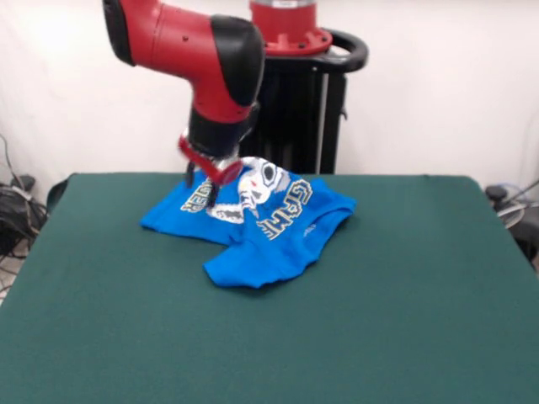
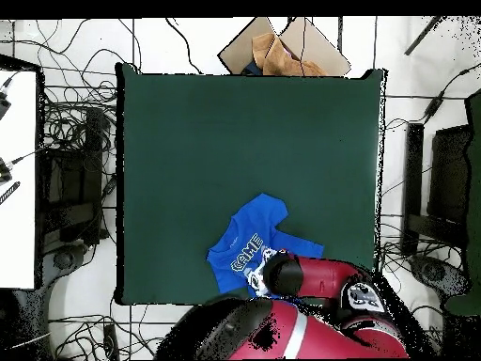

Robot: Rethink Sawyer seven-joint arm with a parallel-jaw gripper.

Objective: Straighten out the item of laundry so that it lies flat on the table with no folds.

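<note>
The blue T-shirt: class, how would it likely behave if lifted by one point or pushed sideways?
The blue T-shirt already lies creased and bunched, so it is probably floppy and would drape. Pushed across the green felt-like table, it would likely wrinkle rather than slide whole. It looks light.

Large rectangular table covered in dark green felt-like cloth, small bright blue printed T-shirt lying rumpled and folded near one long edge

The large dark green felt table lies open all round; only the crumpled bright blue printed T-shirt obstructs, beneath the red-and-black arm.
</note>
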